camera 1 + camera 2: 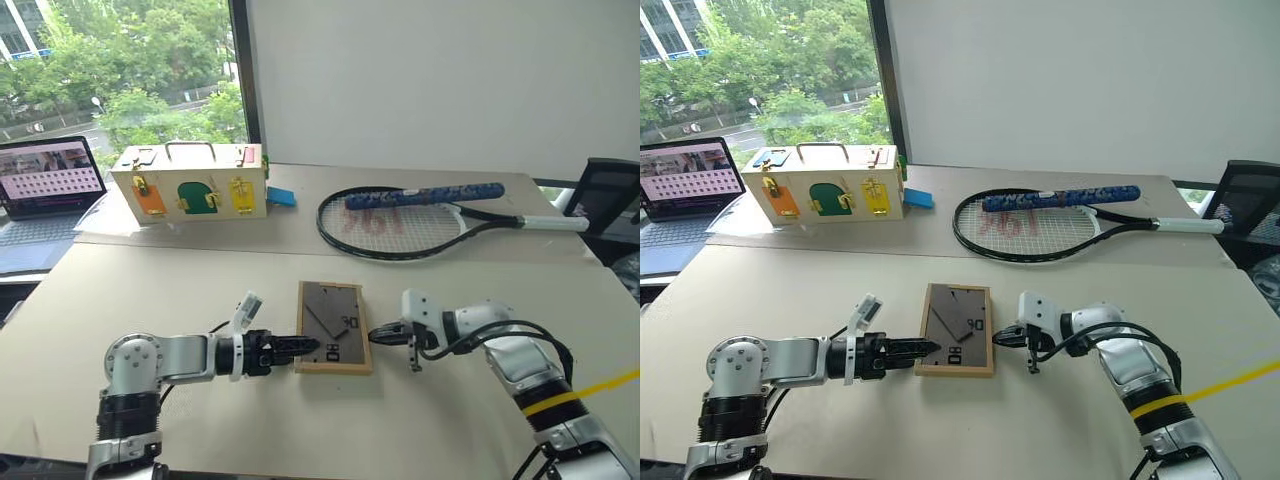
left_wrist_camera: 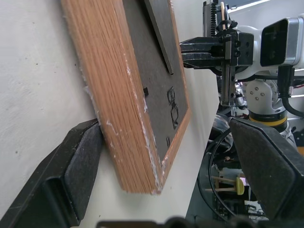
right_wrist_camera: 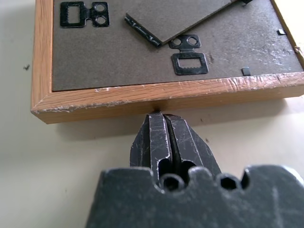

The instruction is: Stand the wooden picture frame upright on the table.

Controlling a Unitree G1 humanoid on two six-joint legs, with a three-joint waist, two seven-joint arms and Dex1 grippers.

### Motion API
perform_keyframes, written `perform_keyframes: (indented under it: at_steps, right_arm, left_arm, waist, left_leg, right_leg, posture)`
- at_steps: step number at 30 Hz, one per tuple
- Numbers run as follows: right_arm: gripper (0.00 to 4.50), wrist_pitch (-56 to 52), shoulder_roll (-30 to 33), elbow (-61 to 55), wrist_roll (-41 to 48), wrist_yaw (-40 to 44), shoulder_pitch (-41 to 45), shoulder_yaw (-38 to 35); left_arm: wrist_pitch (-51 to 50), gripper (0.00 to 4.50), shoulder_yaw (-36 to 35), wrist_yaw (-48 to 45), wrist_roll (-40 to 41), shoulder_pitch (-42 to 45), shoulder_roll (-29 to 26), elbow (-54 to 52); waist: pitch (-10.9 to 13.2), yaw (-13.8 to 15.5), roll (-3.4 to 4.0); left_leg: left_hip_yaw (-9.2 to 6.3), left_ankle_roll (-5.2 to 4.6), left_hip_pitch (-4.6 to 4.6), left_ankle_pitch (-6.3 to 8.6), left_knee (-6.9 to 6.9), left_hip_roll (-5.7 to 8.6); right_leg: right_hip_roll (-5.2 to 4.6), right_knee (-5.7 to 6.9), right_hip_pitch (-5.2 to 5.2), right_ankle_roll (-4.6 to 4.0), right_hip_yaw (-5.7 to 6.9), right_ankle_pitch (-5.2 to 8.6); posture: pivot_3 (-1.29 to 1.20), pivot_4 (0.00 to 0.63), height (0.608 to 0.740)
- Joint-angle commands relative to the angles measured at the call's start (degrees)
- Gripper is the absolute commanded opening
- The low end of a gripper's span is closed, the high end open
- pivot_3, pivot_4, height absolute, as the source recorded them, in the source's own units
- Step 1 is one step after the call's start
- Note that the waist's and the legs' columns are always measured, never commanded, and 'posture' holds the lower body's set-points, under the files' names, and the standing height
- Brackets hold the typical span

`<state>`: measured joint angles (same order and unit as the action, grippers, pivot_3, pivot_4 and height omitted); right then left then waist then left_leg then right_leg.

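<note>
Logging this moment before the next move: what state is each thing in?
wooden picture frame: lying flat, grey back up, stand flap slightly lifted.
left claw: open, straddling the frame's near-left corner.
right claw: shut, tips at the frame's right edge.
latch box: front doors closed, blue side door open.
laptop: open, screen lit.
tennis racket: lying flat.

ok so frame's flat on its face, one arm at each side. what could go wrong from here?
1. The right gripper is shut, tips against the edge of the wooden picture frame; pushing could slide it across the table rather than tip it up.
2. The left gripper has open jaws straddling a frame corner; a corner-only grip may twist loose.
3. The stand flap looks barely raised; upright, the frame might topple.
</note>
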<state>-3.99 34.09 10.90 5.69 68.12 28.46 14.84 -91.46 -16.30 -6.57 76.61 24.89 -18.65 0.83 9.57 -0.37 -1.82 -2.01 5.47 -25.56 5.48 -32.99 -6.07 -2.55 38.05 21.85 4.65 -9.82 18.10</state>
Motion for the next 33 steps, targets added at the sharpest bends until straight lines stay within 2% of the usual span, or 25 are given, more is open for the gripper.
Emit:
perform_keyframes:
  at_steps: [1,3,4,6,8,9,10,13,16,20,24,28,33]
  right_arm:
    - [0.00,1.80,-0.33,-0.43,0.33,0.27,0.56,-0.46]
    - [0.00,1.71,-0.28,-0.67,0.37,0.10,0.15,-0.60]
    - [0.00,1.63,-0.22,-0.75,0.35,-0.02,-0.07,-0.66]
    - [0.00,1.55,-0.05,-1.02,0.30,-0.20,-0.49,-0.72]
    - [0.00,1.41,0.05,-1.20,0.32,-0.54,-0.69,-0.96]
    - [0.00,1.29,0.12,-1.34,0.49,-0.61,-0.71,-1.17]
    - [0.00,1.00,0.28,-1.81,0.80,-0.56,-0.76,-1.44]
    - [0.00,-0.23,1.06,-3.70,1.94,-0.26,-0.69,-2.39]
    - [0.00,-4.12,3.35,-6.67,4.48,0.56,-0.06,-4.86]
    - [0.00,-16.63,6.21,-10.67,13.43,0.81,2.69,-11.41]
    - [0.00,-31.07,6.23,-15.37,23.47,-1.16,7.00,-16.08]
    - [1.16,-41.74,5.64,-19.97,30.05,-1.46,8.95,-15.01]
    - [2.91,-39.48,1.63,-15.26,23.69,-6.20,12.21,-8.70]
  left_arm:
    - [-1.04,4.47,1.84,2.64,0.75,-0.18,2.62,1.88]
    - [-1.04,4.47,0.72,3.08,1.16,-0.32,2.06,2.04]
    - [-1.04,4.06,0.05,3.16,1.44,-0.44,1.50,2.23]
    - [-1.04,3.60,-1.09,2.59,3.01,-0.84,0.20,2.31]
    - [-1.04,2.83,-2.72,0.87,6.37,-0.83,-1.71,2.92]
    - [-1.03,2.63,-3.41,0.08,7.26,-0.69,-2.44,3.60]
    - [-0.93,2.13,-3.72,-0.48,7.55,-0.54,-2.91,4.46]
    - [-0.02,1.17,-3.08,-0.51,8.11,0.05,-2.55,6.22]
    - [0.85,1.14,-2.11,-0.45,8.02,0.26,-1.83,6.23]
    - [1.05,1.14,-3.01,-1.24,8.55,1.65,-3.75,8.16]
    - [-0.74,1.14,-2.07,-4.81,9.30,3.16,-6.96,8.73]
    - [-1.04,1.14,-0.47,-8.28,11.00,4.71,-8.11,9.39]
    - [-1.04,1.14,4.37,-12.62,14.77,5.82,-10.55,7.81]
  waist:
    - [0.00,0.09,0.00]
    - [0.00,0.07,0.00]
    - [0.00,0.02,0.00]
    - [0.00,-0.28,0.00]
    - [0.00,-0.57,0.00]
    - [0.00,-0.79,0.00]
    - [0.00,-0.93,0.00]
    - [0.00,-1.03,0.00]
    - [0.01,-0.91,-0.01]
    - [0.01,-0.67,-0.01]
    - [0.02,-1.27,-0.02]
    - [0.02,-1.69,-0.02]
    - [0.03,-1.92,-0.04]
  left_leg:
    - [0.00,0.00,0.00,0.00,0.00,0.02]
    - [-0.01,0.00,0.00,0.00,0.00,0.02]
    - [-0.01,0.00,0.00,0.00,0.00,0.02]
    - [-0.02,0.00,0.00,0.00,0.02,0.02]
    - [-0.03,0.00,-0.02,0.00,0.05,0.02]
    - [-0.03,0.00,-0.03,0.00,0.07,0.02]
    - [-0.03,0.02,-0.03,-0.01,0.12,0.01]
    - [-0.04,0.04,-0.05,-0.03,0.15,0.01]
    - [-0.04,0.04,-0.09,-0.03,0.14,0.02]
    - [-0.05,0.05,-0.14,-0.03,0.14,0.02]
    - [-0.06,0.04,-0.15,-0.03,0.18,0.01]
    - [-0.08,0.05,-0.23,-0.02,0.24,0.01]
    - [-0.12,0.04,-0.41,-0.02,0.19,0.01]
  right_leg:
    - [-0.02,0.00,-0.01,0.01,0.00,0.00]
    - [-0.02,0.00,-0.01,0.01,0.00,0.00]
    - [-0.01,0.00,0.00,0.01,0.00,0.00]
    - [-0.01,0.01,0.02,0.01,0.00,0.00]
    - [-0.01,0.01,0.06,0.00,0.00,0.00]
    - [-0.01,0.02,0.10,0.00,0.00,0.00]
    - [0.00,0.04,0.15,0.00,0.00,0.00]
    - [0.01,0.05,0.19,-0.01,0.00,0.00]
    - [0.00,0.03,0.20,0.00,0.00,0.00]
    - [0.00,0.03,0.24,-0.01,0.00,0.00]
    - [0.01,0.04,0.31,-0.04,0.00,-0.01]
    - [0.01,0.01,0.34,-0.05,0.01,0.01]
    - [0.00,0.00,0.47,-0.04,0.08,0.01]
  posture:
    - [0.00,0.150,0.739]
    - [0.00,0.150,0.739]
    - [0.00,0.150,0.739]
    - [0.00,0.150,0.739]
    - [0.00,0.150,0.739]
    - [0.00,0.150,0.739]
    - [0.00,0.150,0.739]
    - [0.00,0.150,0.739]
    - [0.00,0.150,0.739]
    - [0.00,0.150,0.739]
    - [0.00,0.150,0.739]
    - [0.00,0.150,0.739]
    - [0.00,0.150,0.739]
